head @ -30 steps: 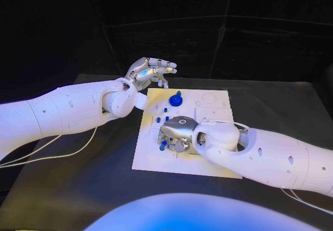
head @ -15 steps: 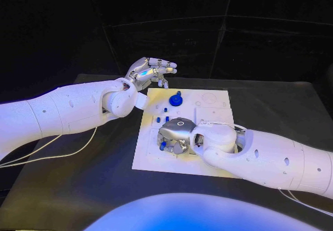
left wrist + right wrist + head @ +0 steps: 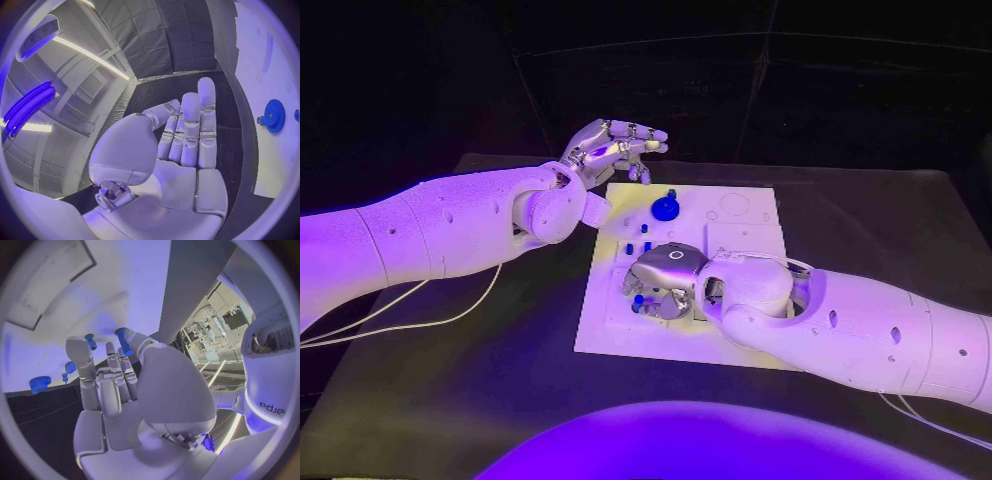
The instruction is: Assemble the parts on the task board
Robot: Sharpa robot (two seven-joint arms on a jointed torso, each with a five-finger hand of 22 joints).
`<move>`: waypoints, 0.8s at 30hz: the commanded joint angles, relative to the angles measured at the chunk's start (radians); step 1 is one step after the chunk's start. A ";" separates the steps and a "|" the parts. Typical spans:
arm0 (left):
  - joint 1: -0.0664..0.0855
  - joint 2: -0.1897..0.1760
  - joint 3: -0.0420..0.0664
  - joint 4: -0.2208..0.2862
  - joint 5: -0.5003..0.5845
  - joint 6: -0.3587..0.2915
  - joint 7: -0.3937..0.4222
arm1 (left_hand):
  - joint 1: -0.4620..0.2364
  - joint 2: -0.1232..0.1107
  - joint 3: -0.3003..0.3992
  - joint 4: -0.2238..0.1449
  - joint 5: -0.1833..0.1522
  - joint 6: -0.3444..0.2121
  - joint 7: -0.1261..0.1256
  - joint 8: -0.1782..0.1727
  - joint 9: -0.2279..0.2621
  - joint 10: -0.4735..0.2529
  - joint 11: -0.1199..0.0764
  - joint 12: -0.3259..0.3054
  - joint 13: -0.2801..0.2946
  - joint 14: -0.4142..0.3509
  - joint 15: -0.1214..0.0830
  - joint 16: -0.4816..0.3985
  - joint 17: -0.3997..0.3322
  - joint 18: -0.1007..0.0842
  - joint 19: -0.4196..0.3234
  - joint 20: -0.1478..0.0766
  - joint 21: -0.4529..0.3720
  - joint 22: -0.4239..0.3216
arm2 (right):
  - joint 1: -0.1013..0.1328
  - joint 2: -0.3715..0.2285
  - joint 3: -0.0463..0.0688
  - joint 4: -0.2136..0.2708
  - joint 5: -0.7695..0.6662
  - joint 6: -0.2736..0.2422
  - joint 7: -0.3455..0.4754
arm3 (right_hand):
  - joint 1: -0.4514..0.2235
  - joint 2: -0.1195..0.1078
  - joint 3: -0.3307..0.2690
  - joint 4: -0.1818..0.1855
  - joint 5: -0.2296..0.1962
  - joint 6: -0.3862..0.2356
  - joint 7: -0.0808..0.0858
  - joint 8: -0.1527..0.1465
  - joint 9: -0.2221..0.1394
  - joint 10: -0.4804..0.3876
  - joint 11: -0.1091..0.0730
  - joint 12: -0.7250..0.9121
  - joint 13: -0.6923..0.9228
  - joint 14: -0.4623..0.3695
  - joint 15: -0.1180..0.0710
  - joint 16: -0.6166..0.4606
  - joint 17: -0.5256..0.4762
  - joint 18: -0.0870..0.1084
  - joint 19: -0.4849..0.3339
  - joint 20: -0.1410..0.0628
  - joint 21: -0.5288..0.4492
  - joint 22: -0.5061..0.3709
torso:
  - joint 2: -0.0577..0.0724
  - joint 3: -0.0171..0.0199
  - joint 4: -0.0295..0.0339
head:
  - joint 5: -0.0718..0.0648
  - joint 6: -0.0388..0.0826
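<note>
Black table (image 3: 473, 400), white task board (image 3: 747, 215) at centre.
Right hand (image 3: 668, 275) low over board, fingers part open beside a blue peg (image 3: 123, 340); blue gear (image 3: 666, 208) just beyond it. Left hand (image 3: 610, 145) raised off board's far corner, fingers loosely apart, holding nothing.

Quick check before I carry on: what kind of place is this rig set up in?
Probably a robotics lab or test cell. A black table carries a white task board with small blue parts such as a blue gear, dark panelled walls close in behind, and the right wrist view shows a cluttered workshop interior.
</note>
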State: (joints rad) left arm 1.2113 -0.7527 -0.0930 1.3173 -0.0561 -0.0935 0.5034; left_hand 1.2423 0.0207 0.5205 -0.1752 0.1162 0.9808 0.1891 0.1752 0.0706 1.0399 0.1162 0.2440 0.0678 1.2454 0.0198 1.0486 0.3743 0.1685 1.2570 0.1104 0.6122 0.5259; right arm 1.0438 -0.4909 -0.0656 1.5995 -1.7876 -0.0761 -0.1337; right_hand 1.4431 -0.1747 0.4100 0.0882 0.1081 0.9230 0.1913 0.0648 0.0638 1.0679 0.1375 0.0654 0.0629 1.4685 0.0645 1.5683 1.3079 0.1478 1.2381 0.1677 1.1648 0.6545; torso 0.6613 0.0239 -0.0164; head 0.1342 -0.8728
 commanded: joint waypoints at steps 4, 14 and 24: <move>0.002 0.001 0.001 0.000 0.004 0.013 0.001 | -0.007 0.000 0.007 0.000 0.001 -0.006 0.003 0.005 0.001 -0.005 0.000 0.005 -0.001 -0.009 0.000 0.002 -0.001 0.013 -0.003 0.001 -0.004 -0.001 | 0.000 -0.005 0.000 0.005 0.014 -0.062 0.010 | -0.025 -0.002 -0.031 -0.001 -0.003 -0.028 -0.008 -0.002 0.002 -0.002 -0.002 0.013 0.003 0.102 0.006 0.003 0.263 0.003 -0.013 0.001 -0.005 -0.007 | 0.000 0.0000 -0.0003 | 0.000 0.000; 0.002 -0.005 0.001 0.001 0.004 0.014 0.000 | -0.009 -0.001 0.008 -0.001 0.001 -0.008 0.003 0.006 0.001 -0.007 0.001 0.007 -0.001 -0.010 0.000 0.002 -0.002 0.013 -0.004 0.001 -0.004 -0.001 | 0.003 -0.112 0.001 0.093 0.059 -0.148 0.025 | -0.057 0.002 -0.191 0.007 0.032 -0.074 -0.022 0.002 0.005 -0.098 0.019 0.025 0.006 0.102 0.025 0.003 0.263 0.015 -0.054 0.016 -0.049 -0.088 | -0.002 -0.0004 -0.0013 | -0.003 0.001; 0.002 -0.013 0.000 0.002 0.004 0.011 -0.002 | -0.009 -0.001 0.008 -0.001 0.001 -0.008 0.003 0.006 0.001 -0.007 0.001 0.007 -0.001 -0.010 0.000 0.002 -0.002 0.013 -0.004 0.001 -0.004 -0.001 | 0.091 -0.343 0.003 0.231 0.299 -0.204 -0.043 | -0.041 0.051 -0.315 0.042 0.020 -0.052 0.000 0.013 0.009 -0.065 0.003 0.092 0.015 0.102 0.012 0.003 0.263 0.014 -0.044 0.009 -0.050 -0.090 | -0.001 0.0008 -0.0090 | -0.041 0.033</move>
State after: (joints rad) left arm 1.2113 -0.7653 -0.0933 1.3180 -0.0559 -0.0905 0.4992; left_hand 1.2424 0.0207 0.5233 -0.1780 0.1162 0.9771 0.1928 0.1746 0.0706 1.0399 0.1162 0.2440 0.0679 1.2418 0.0161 1.0486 0.3734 0.1685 1.2570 0.1104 0.6122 0.5260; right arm 1.1284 -0.8239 -0.0635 1.8234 -1.6220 -0.2178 -0.1322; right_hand 1.4007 -0.1314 0.0989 0.1291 0.1331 0.8697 0.1807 0.0741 0.0720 0.9931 0.1409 0.1516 0.0769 1.4669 0.0804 1.5683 1.3077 0.1478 1.1899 0.1802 1.1121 0.5613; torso 0.6593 0.0239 -0.0212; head 0.1024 -0.8466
